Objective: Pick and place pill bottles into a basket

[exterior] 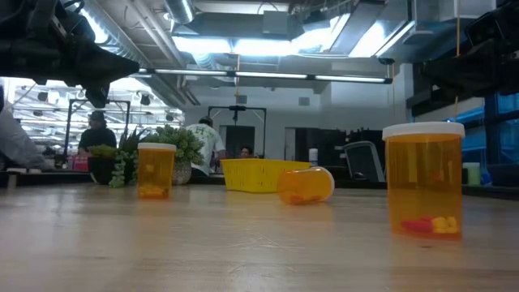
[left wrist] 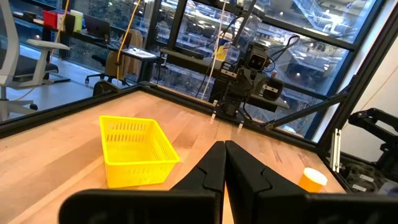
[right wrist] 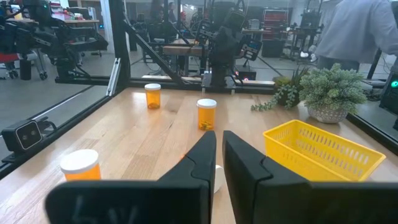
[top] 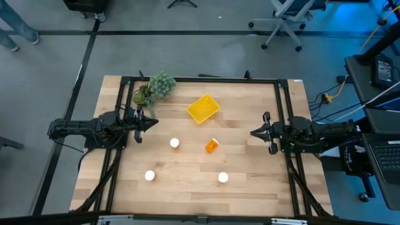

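Observation:
The yellow basket (top: 203, 108) stands on the table toward the far edge, also seen in the low view (exterior: 258, 174). Two pill bottles (top: 174, 143) (top: 150, 175) stand upright left of centre and a third (top: 223, 177) stands toward the near edge. A fourth (top: 212, 145) lies on its side near the middle, below the basket. My left gripper (top: 155, 123) is shut and empty at the table's left side, above the table. My right gripper (top: 252, 132) is shut and empty at the right side, pointing toward the middle.
A green leafy plant (top: 155, 87) sits at the far left corner beside the left arm. A black frame (top: 200, 79) runs along the table's edges. People show in the room beyond the table (right wrist: 360, 31).

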